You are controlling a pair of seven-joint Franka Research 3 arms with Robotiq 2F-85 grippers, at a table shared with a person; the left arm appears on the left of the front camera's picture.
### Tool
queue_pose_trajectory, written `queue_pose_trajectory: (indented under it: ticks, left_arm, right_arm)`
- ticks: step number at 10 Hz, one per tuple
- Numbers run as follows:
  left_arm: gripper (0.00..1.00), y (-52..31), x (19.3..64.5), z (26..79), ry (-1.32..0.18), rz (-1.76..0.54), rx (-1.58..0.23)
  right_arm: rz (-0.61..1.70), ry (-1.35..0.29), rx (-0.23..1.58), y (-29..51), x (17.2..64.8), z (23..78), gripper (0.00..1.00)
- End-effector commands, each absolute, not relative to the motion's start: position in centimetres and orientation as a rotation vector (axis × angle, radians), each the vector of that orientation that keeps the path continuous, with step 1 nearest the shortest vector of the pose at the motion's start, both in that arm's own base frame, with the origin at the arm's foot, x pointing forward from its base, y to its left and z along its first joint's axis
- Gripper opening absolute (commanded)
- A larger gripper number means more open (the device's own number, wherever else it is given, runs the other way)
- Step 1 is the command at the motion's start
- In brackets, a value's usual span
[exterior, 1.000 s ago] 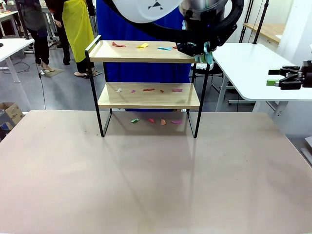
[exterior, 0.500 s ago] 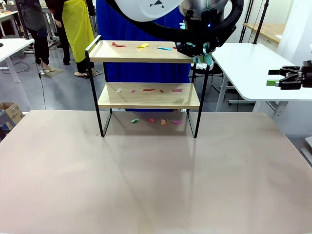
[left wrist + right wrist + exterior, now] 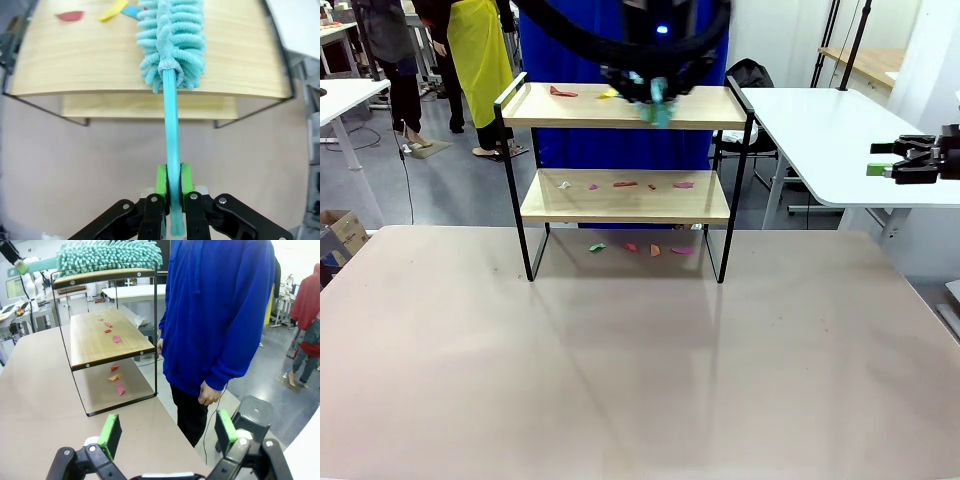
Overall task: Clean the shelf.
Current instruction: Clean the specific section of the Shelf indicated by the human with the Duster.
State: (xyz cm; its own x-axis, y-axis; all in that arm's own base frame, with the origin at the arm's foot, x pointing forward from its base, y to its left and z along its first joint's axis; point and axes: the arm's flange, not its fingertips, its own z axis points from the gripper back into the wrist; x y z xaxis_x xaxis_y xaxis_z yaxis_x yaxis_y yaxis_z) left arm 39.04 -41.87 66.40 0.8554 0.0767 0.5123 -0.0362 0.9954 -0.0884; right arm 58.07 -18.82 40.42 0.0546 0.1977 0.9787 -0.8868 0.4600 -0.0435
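My left pincer [image 3: 173,182] clamps the teal duster [image 3: 172,40] atop the shelf [image 3: 240,60]; right pincer [image 3: 168,431] wide, empty. Hard sweeping could fling eleven-o'clock scraps [image 3: 70,16] onto counter [image 3: 75,165].

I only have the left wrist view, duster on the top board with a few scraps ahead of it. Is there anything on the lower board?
Observer: Yes, the lower board carries several small paper scraps in a row, mostly red and pink.
Operator: Anything below that?
Observer: Some loose scraps lie on the table under the shelf.
Operator: Where is the right pincer?
Observer: The right pincer is open, off at the table's right side, well away from the shelf.
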Motion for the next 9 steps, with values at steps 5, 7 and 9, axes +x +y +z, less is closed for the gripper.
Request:
queue_pose_trajectory:
  ticks: [5, 7, 9]
  left_arm:
    - [0.13, -27.3, 37.9, 66.3, -0.486, 0.006, 0.286]
    - [0.13, -25.4, 36.5, 66.4, -0.521, -0.019, 0.334]
    - [0.13, -26.6, 37.7, 66.9, -0.479, -0.004, 0.296]
  right_arm:
    - [0.941, -1.25, 0.711, -18.6, 58.0, 40.7, 1.0]
    - [0.941, -1.25, 0.711, -18.6, 58.0, 40.7, 1.0]
    - [0.941, -1.25, 0.711, -18.6, 58.0, 40.7, 1.0]
